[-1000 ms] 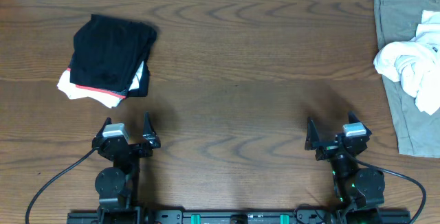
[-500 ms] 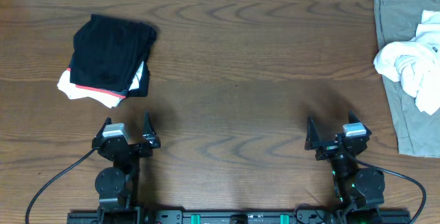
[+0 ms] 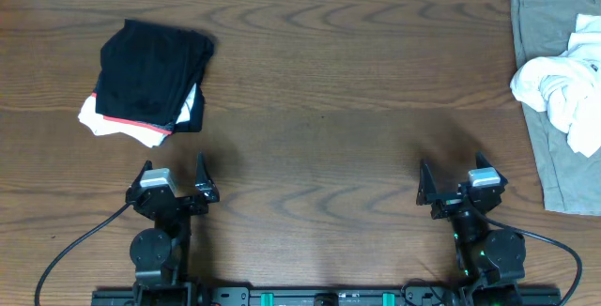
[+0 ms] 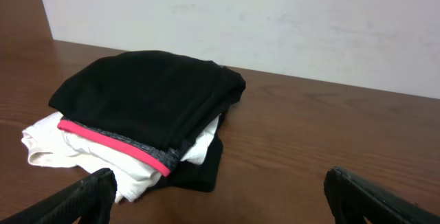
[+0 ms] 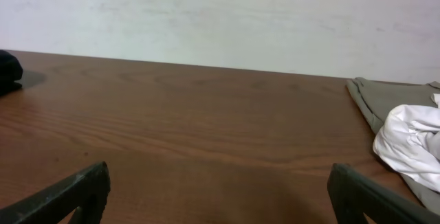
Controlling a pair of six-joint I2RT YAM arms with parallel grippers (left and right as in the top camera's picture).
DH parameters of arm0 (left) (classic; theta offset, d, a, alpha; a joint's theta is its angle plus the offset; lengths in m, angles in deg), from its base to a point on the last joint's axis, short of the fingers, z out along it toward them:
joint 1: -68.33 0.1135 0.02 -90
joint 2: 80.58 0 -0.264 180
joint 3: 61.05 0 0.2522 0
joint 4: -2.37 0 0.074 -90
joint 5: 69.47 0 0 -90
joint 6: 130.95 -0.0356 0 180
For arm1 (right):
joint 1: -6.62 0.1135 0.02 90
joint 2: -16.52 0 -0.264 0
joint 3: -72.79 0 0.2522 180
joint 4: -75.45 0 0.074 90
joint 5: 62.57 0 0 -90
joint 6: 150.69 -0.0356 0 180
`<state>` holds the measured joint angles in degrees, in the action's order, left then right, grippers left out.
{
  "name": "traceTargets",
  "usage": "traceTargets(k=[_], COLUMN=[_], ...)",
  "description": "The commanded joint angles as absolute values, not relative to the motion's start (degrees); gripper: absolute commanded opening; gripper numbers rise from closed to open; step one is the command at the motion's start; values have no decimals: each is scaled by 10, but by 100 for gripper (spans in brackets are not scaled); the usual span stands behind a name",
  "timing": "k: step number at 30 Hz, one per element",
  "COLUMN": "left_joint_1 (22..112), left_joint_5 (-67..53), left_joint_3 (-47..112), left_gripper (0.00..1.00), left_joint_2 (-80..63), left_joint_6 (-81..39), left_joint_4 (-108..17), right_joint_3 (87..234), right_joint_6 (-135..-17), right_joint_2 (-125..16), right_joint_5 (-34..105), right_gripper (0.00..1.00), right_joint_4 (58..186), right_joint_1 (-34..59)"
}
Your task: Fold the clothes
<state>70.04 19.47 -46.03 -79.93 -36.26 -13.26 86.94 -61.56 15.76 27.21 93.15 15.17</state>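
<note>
The clothes, a white T-shirt, lie crumpled in a heap at the table's far right edge; the lettering is hidden in the folds. In the right wrist view the clothes show at the right, well ahead of my fingers. My right gripper stands open near the front edge, left of the heap and apart from it, with nothing between its fingers. My left gripper is open too at the front left, over bare wood, its fingers wide apart.
An olive-grey cloth lies flat under the white heap at the right edge. A folded black garment with a red edge sits on a white folded piece at the back left, just ahead of my left gripper. A pale wall rises behind the table.
</note>
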Motion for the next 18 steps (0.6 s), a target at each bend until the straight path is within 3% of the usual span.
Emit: traceTargets(k=[1, 9, 18], left_joint_1=[698, 698, 698], left_joint_5=[214, 214, 214], left_joint_3=[-471, -471, -471], left_gripper=[98, 98, 98], left_joint_2=[-803, -803, -803], left_joint_6=[-358, -358, -358], left_joint_4=[-154, -154, -155], right_joint_3=[869, 895, 1100], right_joint_6=[-623, -651, -669], right_joint_2=[158, 159, 137], right_joint_5=[268, 294, 280], right_gripper=[99, 99, 99], right_joint_4=[924, 935, 1064], right_joint_1=[158, 158, 158])
